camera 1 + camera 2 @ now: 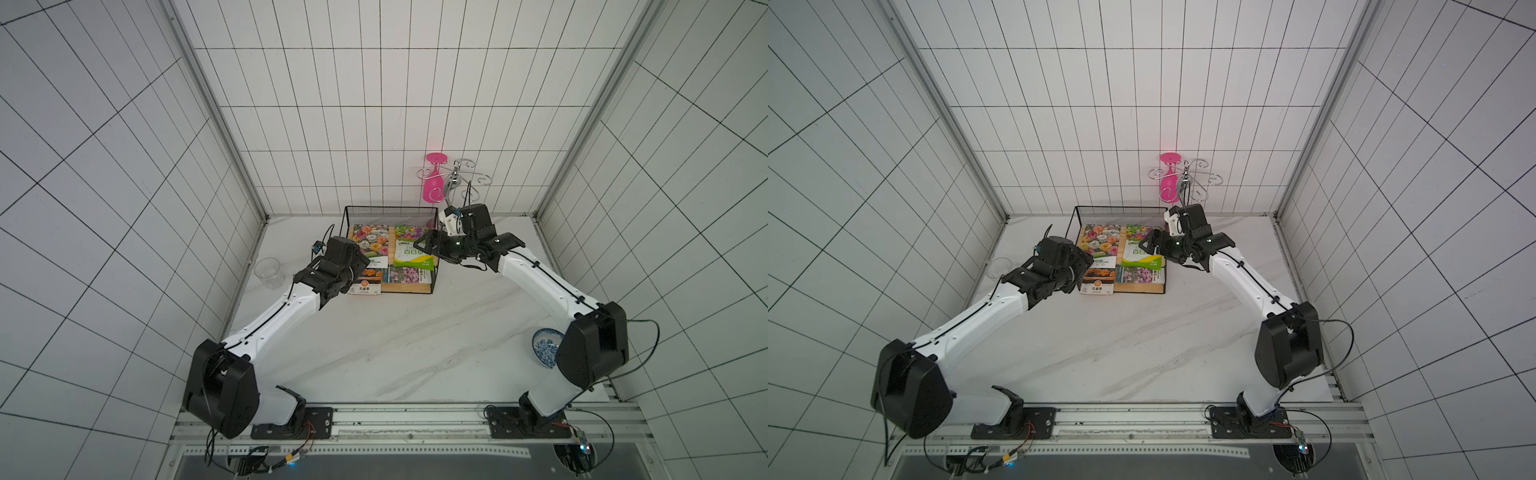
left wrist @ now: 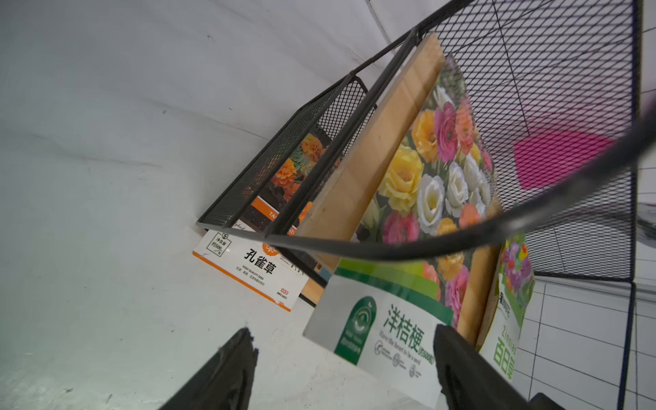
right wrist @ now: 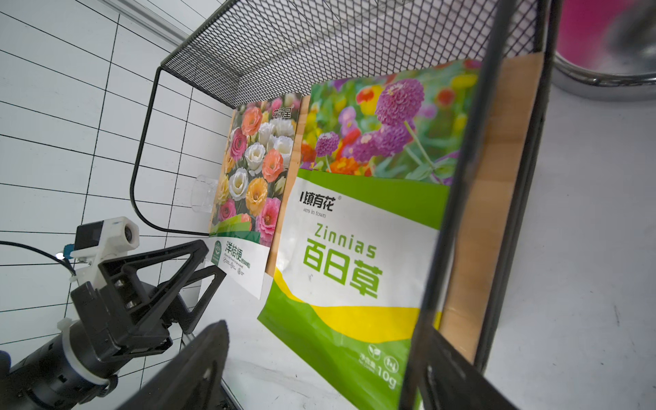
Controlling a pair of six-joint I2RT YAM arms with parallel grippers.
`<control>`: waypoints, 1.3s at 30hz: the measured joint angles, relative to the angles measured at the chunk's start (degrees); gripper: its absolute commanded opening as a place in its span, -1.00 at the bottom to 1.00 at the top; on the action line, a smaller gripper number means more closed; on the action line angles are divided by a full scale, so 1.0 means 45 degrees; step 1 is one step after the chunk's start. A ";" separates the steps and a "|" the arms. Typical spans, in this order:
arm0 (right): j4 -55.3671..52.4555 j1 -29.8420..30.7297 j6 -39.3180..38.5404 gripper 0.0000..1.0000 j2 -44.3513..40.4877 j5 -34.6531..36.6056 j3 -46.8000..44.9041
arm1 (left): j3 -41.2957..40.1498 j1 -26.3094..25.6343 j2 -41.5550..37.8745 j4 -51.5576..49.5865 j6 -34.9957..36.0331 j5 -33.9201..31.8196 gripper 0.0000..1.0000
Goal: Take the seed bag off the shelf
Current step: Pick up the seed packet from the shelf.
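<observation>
The shelf (image 1: 386, 212) is a black wire and mesh rack with wooden boards at the back of the table. Its top board holds a seed bag with mixed roses-like flowers (image 1: 371, 245) and a green Zinnias seed bag (image 1: 411, 251). Both overhang the front. On the lower board lie an orange marigold bag (image 1: 365, 286) and a pink-flower bag (image 1: 409, 275). My left gripper (image 2: 344, 330) is open, its fingers either side of the flower bag's white lower edge (image 2: 390, 337). My right gripper (image 3: 323, 328) is open around the Zinnias bag's bottom (image 3: 358, 248), with a rack post crossing in front of one finger.
A clear plastic cup (image 1: 269, 272) stands left of the shelf by the wall. A pink glass (image 1: 432, 183) hangs upside down on a silver curly stand (image 1: 457, 178) behind the shelf's right end. A blue-patterned bowl (image 1: 545, 347) sits by the right arm's elbow.
</observation>
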 measured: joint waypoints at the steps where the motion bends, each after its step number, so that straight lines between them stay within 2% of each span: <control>1: 0.0000 0.0000 0.0000 0.71 0.0000 0.0000 -0.0010 | 0.0000 -0.0024 0.0087 0.0189 -0.0049 -0.0034 0.47; 6: 0.0010 0.0000 -0.0005 0.71 0.0000 0.0000 -0.0044 | -0.0005 -0.0151 0.0267 0.0733 -0.0238 -0.0253 0.43; 9: 0.0029 0.0000 -0.0005 0.71 0.0000 0.0000 -0.0044 | -0.0034 -0.0199 0.0359 0.0933 -0.0359 -0.0403 0.27; 13: 0.0044 0.0000 -0.0005 0.71 0.0000 0.0000 -0.0044 | -0.0063 -0.0204 0.0636 0.1039 -0.0481 -0.0471 0.18; 20: 0.0044 0.0000 -0.0015 0.71 0.0000 0.0005 -0.0044 | -0.0068 -0.0199 0.1185 0.1462 -0.0719 -0.0272 0.17; 23: 0.0044 0.0000 -0.0019 0.71 0.0000 0.0034 -0.0049 | -0.0068 -0.0194 0.1248 0.1588 -0.0806 -0.0219 0.10; 30: 0.0049 0.0000 -0.0049 0.71 -0.0029 0.0087 -0.0058 | -0.0068 -0.0170 0.1248 0.1865 -0.1035 0.0005 -0.33; 34: 0.0049 0.0000 -0.0053 0.71 -0.0097 0.0131 -0.0092 | -0.0078 -0.0170 0.1234 0.2001 -0.1054 0.0078 -0.36; 36: 0.0049 0.0000 -0.0053 0.71 -0.0102 0.0141 -0.0097 | -0.0155 -0.0170 0.1156 0.2021 -0.1064 0.0092 -0.46; 39: 0.0044 0.0000 -0.0058 0.72 -0.0121 0.0180 -0.0146 | -0.0311 -0.0175 0.0850 0.1962 -0.1064 0.0107 -0.50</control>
